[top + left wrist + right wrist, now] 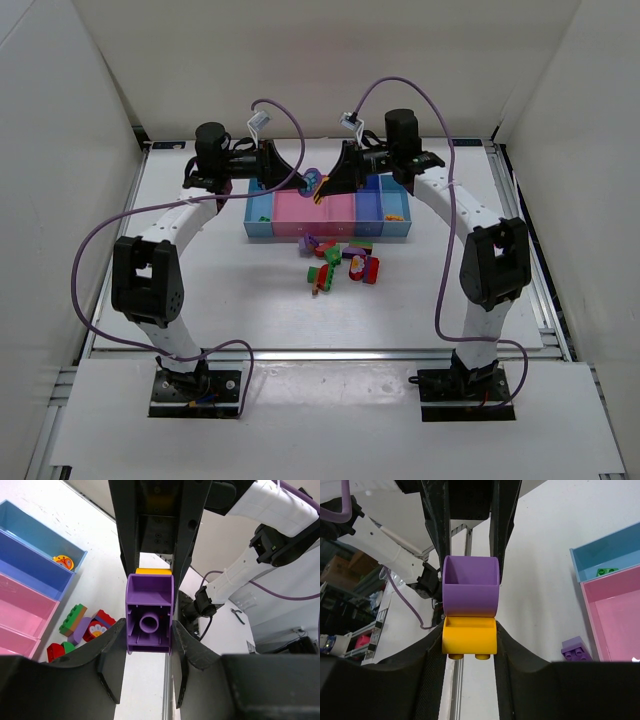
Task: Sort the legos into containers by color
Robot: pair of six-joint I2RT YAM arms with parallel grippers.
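Two legos sit binned, as far as shown: a green brick (605, 571) in one light-blue end bin and an orange piece (62, 561) in the other end bin of the containers (290, 231), near the worktop's (250, 300) far edge. The loose pile (340, 265) just on their near side is unsorted. The left gripper (148, 640) clamps a purple brick (149, 605) and the right gripper (469, 630) clamps the yellow brick (469, 642) joined to it, both held above the bins. Separating the pair is judged pending.
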